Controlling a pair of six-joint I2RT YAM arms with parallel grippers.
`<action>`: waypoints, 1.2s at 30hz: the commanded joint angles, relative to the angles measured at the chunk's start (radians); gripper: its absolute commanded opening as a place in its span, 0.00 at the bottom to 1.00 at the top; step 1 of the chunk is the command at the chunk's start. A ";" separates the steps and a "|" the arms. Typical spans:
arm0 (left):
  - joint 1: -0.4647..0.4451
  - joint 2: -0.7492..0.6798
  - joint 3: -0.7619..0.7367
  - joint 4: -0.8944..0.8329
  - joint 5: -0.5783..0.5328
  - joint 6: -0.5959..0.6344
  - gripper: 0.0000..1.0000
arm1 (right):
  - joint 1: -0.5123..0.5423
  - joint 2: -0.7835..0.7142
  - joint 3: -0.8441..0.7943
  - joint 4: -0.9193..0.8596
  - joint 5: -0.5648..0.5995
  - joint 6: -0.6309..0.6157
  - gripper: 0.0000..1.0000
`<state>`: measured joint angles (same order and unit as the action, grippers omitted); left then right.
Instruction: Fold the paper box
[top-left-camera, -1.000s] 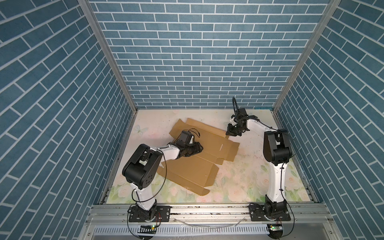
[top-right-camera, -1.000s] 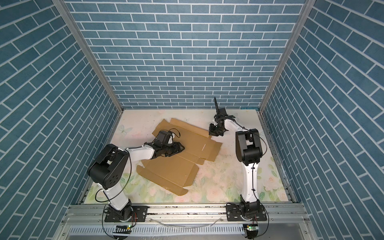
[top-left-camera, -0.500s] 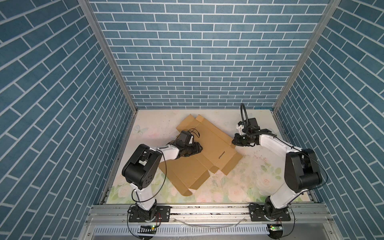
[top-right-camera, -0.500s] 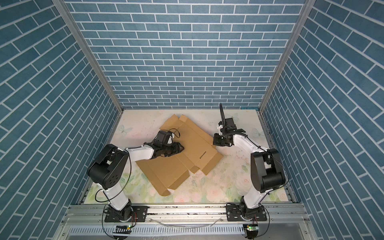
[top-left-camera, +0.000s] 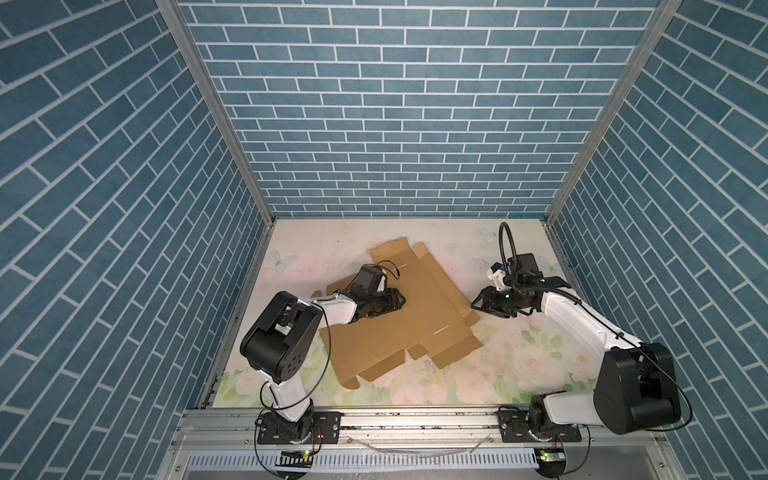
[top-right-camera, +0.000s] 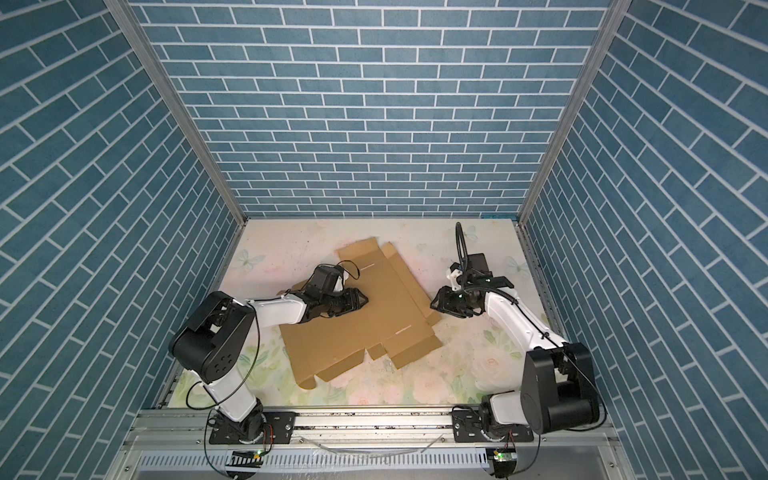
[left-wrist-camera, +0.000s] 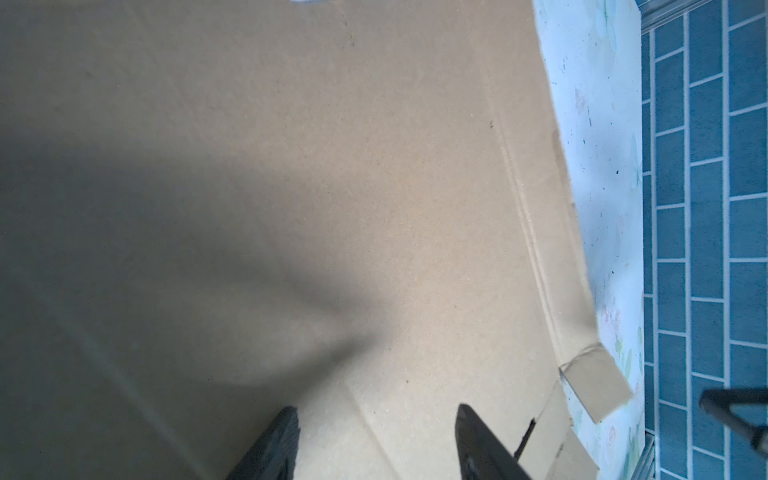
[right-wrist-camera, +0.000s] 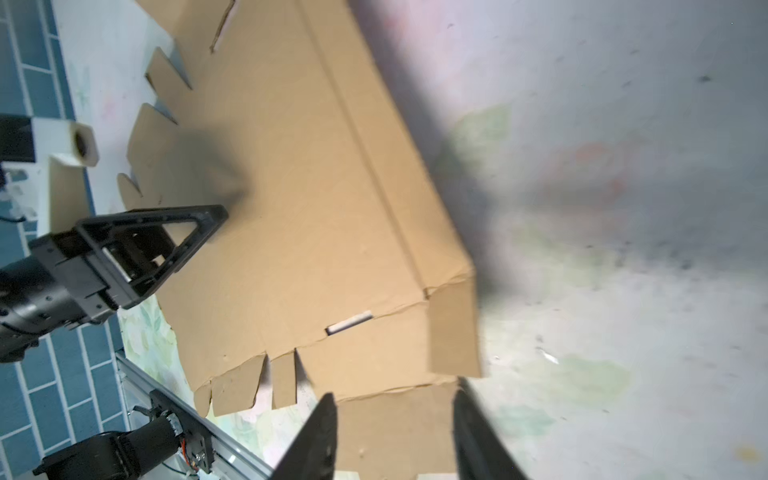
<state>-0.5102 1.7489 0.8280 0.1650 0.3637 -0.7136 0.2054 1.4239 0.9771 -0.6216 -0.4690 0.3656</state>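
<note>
Fingers (left-wrist-camera: 276, 449) of the left gripper (top-left-camera: 399, 300) stand apart, empty, low over the paper box (top-left-camera: 419, 328), which lies flat and unfolded at the centre of both top views. Right gripper (top-left-camera: 477, 303) fingers (right-wrist-camera: 320, 440) are spread too, at the box's right edge.

The paper box (top-left-camera: 415, 328) lies unfolded on the floral table (top-left-camera: 523, 370).

Both top views are bright, evenly lit from overhead and sharp; the brick walls (top-left-camera: 395, 104) splay toward the frame edges (wide-angle stretch). Left wrist view: a broad soft shadow darkens the paper box (left-wrist-camera: 415, 124). Right wrist view: smeared, the table (right-wrist-camera: 623, 187) unfocused, a dark shadow bordering the cardboard.
</note>
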 joint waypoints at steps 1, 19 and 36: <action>0.002 0.014 -0.058 -0.096 -0.018 0.011 0.62 | -0.012 0.151 0.182 0.009 -0.013 -0.058 0.55; 0.014 -0.023 -0.097 -0.087 -0.011 -0.006 0.61 | 0.116 0.844 0.873 -0.173 -0.036 -0.185 0.58; -0.028 -0.022 -0.113 -0.030 0.004 -0.059 0.60 | 0.206 0.776 0.858 -0.253 0.096 -0.316 0.07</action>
<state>-0.5133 1.7069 0.7544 0.2237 0.3595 -0.7437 0.3870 2.2704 1.8244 -0.8227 -0.4484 0.1127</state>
